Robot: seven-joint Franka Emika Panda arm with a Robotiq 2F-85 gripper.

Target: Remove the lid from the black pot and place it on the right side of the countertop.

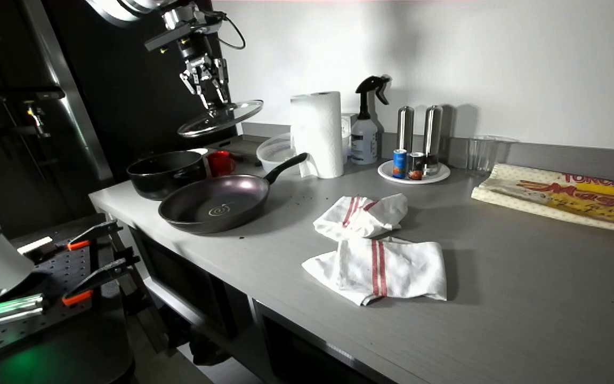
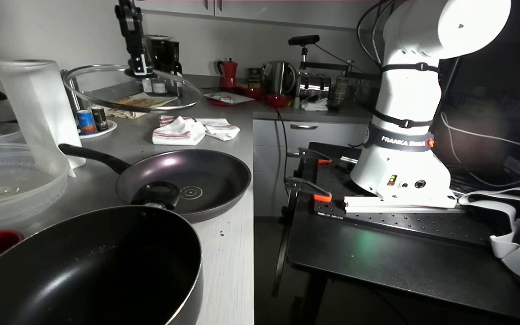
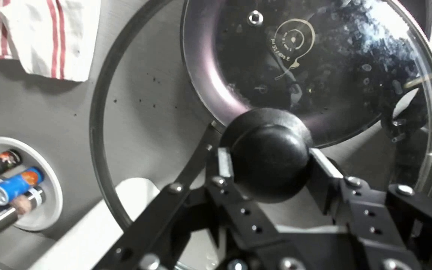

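Observation:
My gripper is shut on the black knob of the glass lid. The lid hangs in the air, slightly tilted, above the frying pan area. In the wrist view the fingertips press on both sides of the knob, and the lid's rim circles it. The lid also hangs below the gripper in an exterior view. The black pot stands open at the far left end of the grey countertop. Its inside looks empty in an exterior view.
A dark frying pan stands beside the pot. Near the wall stand a plastic bowl, a paper towel roll, a spray bottle and a plate with bottles. Striped towels and a printed cloth lie on the countertop.

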